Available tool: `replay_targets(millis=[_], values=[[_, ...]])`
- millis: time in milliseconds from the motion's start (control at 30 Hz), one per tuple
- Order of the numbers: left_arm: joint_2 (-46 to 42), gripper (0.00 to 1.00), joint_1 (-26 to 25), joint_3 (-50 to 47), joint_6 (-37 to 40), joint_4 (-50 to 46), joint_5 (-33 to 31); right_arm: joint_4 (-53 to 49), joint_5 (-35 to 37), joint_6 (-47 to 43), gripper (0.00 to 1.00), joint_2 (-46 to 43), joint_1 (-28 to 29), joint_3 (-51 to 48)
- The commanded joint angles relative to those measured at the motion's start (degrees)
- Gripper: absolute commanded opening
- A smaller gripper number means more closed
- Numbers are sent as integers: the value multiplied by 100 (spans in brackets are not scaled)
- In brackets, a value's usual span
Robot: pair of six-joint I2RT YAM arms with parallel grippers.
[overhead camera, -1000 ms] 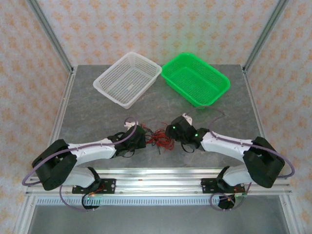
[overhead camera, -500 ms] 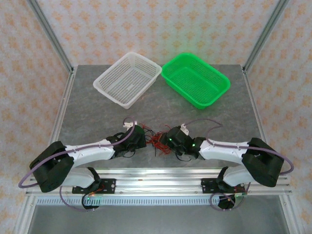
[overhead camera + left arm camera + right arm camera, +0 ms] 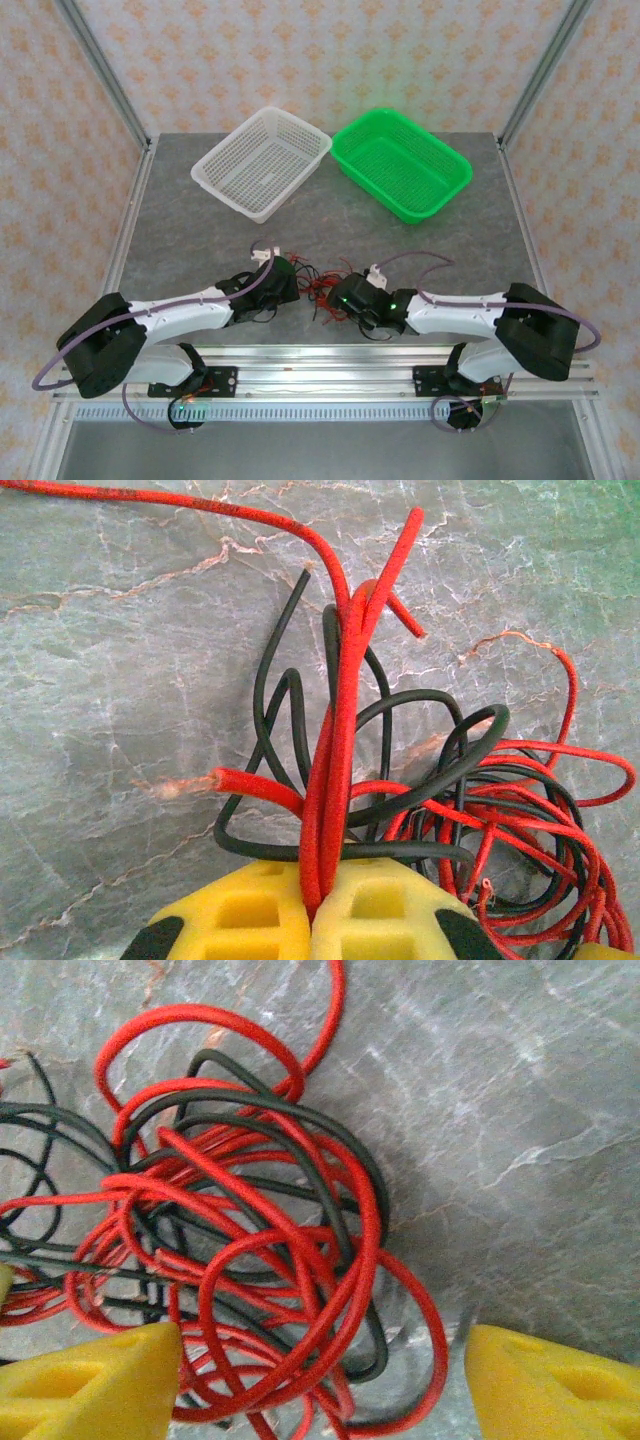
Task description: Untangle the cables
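My right hand (image 3: 320, 1380) has just slid lower and left. It now hangs spread wide over the tangle of thin red and black cables (image 3: 250, 1230), near the middle of the grey marbled surface's (image 3: 200, 230) near edge. My left hand (image 3: 312, 920) stays pressed together, pinching red strands (image 3: 335, 780). I think I can soon grab and pull.
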Motion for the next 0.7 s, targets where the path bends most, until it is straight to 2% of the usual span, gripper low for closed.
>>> replay_targets(millis=[0, 167, 367, 500, 567, 667], values=[[-121, 0, -34, -78, -114, -26, -183, -279, 458, -66, 71, 302, 24, 79], [-146, 0, -37, -102, -121, 6, -145, -38, 439, -566, 61, 930, -58, 393], [-410, 0, -35, -266, -172, -60, -168, -351, 652, -1798, 27, 1193, -400, 793], [-712, 0, -36, -403, 37, -70, -52, -325, 965, -3286, 6, 1045, -745, 857], [-899, 9, -31, -438, 241, -62, 38, -211, 1037, -4180, 3, 1024, -795, 921], [-1201, 31, -38, -428, 579, -118, 117, -124, 1079, -5288, 0, 1074, -798, 1041]])
